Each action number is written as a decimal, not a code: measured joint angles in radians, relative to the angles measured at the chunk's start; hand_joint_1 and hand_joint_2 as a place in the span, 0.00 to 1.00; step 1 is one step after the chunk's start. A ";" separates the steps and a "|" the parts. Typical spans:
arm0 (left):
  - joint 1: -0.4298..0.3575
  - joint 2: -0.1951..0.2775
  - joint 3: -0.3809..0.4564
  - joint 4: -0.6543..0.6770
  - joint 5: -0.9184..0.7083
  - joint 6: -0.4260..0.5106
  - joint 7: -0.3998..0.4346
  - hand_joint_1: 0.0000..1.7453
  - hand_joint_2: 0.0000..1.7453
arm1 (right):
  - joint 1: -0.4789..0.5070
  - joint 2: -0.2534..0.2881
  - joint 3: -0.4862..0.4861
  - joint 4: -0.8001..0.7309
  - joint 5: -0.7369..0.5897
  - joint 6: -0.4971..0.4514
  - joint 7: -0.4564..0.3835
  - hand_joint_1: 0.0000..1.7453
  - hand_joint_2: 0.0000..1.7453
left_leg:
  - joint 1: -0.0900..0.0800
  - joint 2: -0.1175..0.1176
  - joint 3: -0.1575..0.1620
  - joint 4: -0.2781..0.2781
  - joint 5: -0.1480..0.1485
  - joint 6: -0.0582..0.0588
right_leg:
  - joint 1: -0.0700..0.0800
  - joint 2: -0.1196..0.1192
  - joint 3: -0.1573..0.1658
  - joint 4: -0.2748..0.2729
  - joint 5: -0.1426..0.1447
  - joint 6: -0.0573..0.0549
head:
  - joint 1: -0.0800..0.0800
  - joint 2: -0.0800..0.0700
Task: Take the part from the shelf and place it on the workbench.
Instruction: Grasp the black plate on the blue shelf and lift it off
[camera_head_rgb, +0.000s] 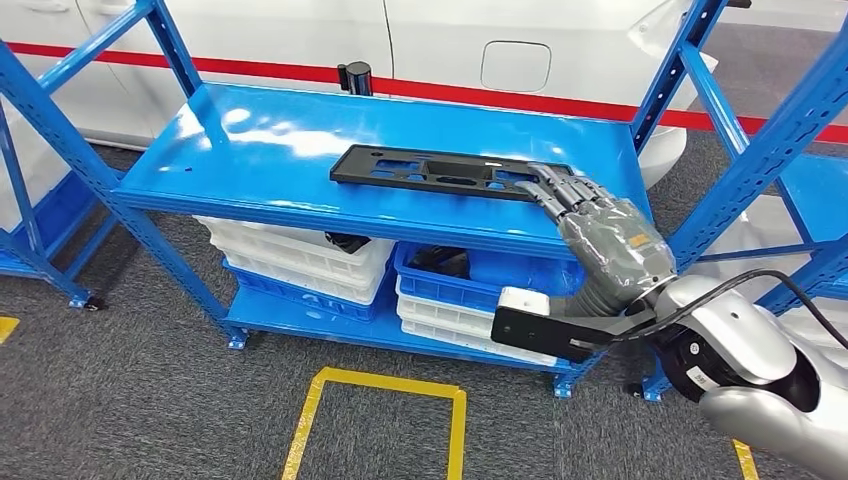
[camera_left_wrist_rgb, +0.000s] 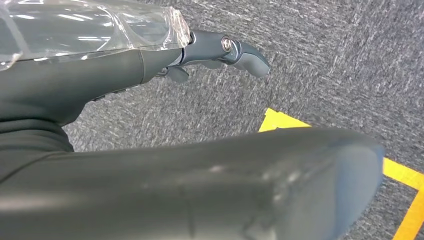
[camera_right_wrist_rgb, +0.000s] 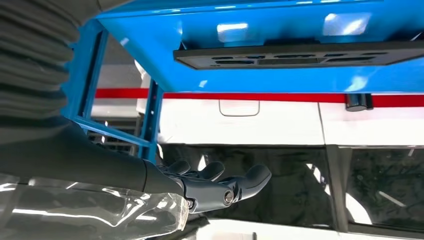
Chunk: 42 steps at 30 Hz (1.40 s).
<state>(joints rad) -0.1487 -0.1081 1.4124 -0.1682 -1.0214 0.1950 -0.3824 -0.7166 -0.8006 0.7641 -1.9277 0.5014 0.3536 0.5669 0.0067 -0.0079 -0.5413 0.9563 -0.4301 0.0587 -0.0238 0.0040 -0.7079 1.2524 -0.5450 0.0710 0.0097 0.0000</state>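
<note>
The part (camera_head_rgb: 450, 170), a flat black slotted plate, lies on the top blue shelf (camera_head_rgb: 260, 150), its near end right at the right hand (camera_head_rgb: 600, 235). Those fingers (camera_head_rgb: 560, 195) stretch out, slightly apart, holding nothing, seemingly lined up to slide under or over the plate. The left hand (camera_left_wrist_rgb: 220, 52) hangs above the floor, fingers loose and holding nothing.

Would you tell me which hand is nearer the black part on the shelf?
Right. The right hand reaches the black part's end on the shelf; the left hand hangs over the carpet.
</note>
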 joint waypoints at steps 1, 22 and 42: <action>0.000 -0.001 0.001 0.001 -0.001 0.000 0.001 0.00 0.00 | -0.002 0.000 0.009 0.000 0.013 -0.002 -0.004 0.00 1.00 | -0.003 -0.001 0.002 0.000 -0.001 0.001 | 0.004 0.000 0.025 -0.049 0.030 -0.007 | 0.000 0.000; -0.003 -0.017 0.009 0.010 -0.046 -0.001 0.019 0.00 0.00 | -0.152 0.055 0.169 -0.012 0.333 0.052 -0.086 0.00 1.00 | -0.005 0.002 -0.021 0.004 0.008 -0.022 | 0.019 -0.005 0.142 -0.293 0.116 -0.038 | -0.004 0.000; -0.001 -0.026 0.010 0.014 -0.072 -0.025 0.016 0.00 0.00 | -0.198 0.152 0.266 0.131 0.387 0.106 -0.007 0.00 1.00 | -0.006 -0.005 -0.057 0.078 -0.036 -0.033 | 0.013 -0.006 0.145 -0.294 0.112 -0.058 | 0.001 0.000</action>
<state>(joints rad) -0.1501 -0.1337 1.4221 -0.1537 -1.0938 0.1702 -0.3666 -0.9142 -0.6487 1.0305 -1.7967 0.8886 0.4596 0.5596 0.0004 -0.0127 -0.5985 1.0346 -0.4657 0.0256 -0.0104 -0.0024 -0.5625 0.9589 -0.4332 0.0130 0.0105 -0.0001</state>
